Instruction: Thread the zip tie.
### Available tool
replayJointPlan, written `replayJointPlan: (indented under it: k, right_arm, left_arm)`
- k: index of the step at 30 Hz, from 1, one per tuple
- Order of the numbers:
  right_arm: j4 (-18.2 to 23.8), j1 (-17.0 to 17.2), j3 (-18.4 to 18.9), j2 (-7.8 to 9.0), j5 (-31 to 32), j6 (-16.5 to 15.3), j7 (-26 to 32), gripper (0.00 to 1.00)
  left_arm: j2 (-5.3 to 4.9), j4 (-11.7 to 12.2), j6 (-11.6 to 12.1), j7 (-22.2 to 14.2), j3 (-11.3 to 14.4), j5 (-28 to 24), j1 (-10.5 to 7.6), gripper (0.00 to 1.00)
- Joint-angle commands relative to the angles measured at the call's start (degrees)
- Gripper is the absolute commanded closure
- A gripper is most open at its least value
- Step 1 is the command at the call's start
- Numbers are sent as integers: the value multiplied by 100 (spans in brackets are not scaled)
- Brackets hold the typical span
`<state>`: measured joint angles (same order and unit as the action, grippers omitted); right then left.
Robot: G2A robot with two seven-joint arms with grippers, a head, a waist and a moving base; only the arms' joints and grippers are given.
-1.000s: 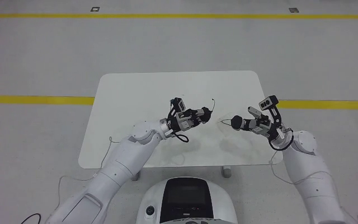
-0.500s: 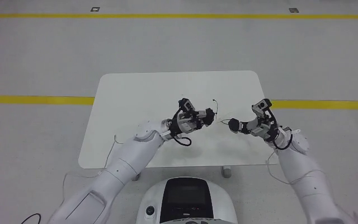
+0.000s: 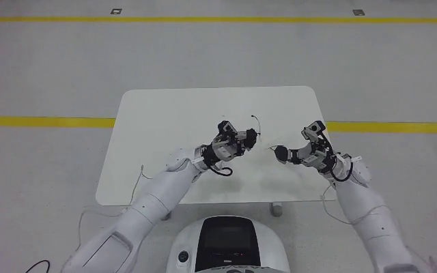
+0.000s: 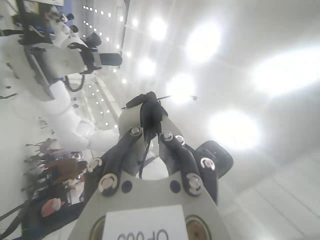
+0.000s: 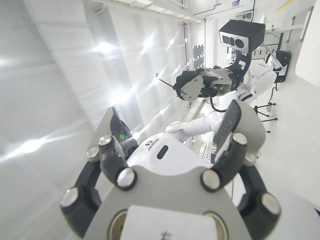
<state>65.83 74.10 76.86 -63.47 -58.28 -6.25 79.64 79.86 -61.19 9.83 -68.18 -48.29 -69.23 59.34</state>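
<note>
- Top view puts the left gripper point(image 3: 249, 139) above the middle of the white table point(image 3: 136, 170). Its fingers are clenched on the zip tie point(image 3: 257, 126).
- From that grasp, the thin black zip tie rises off the table. Its free end curls toward the far side, in the air between the two arms.
- Just to the right, near but not touching, hangs the right gripper point(image 3: 280, 154). Its ribbed fingers point(image 5: 226, 123) are spread wide apart, and its wrist view shows nothing between them.
- The step in hand looks like bringing the loose end to the second gripper so the tail can be fed through the head.
- To do it well, the left arm should hold its pinch steady and keep the tie from swinging.
- The right arm should come in level with the strap and line its jaws squarely across it.
- It should close only once the strap sits between the pads; the tie is thin and springy, so a skewed closing may flick it away.
- Which end is the head cannot be told.
- Count: one zip tie, two grippers, one table.
</note>
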Motion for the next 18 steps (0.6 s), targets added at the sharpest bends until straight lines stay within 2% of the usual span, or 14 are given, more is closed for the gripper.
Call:
replayJointPlan:
  k: [1,14,18]
  right_arm:
    - [0,0,0,0,0,0,0,0]
    - [0,0,0,0,0,0,0,0]
    - [0,0,0,0,0,0,0,0]
  left_arm:
    - [15,-30,-125,-218,-35,-302,68,100]
    - [152,116,-396,-593,1,-933,98,100]
    - [203,187,-401,-612,39,-1003,76,100]
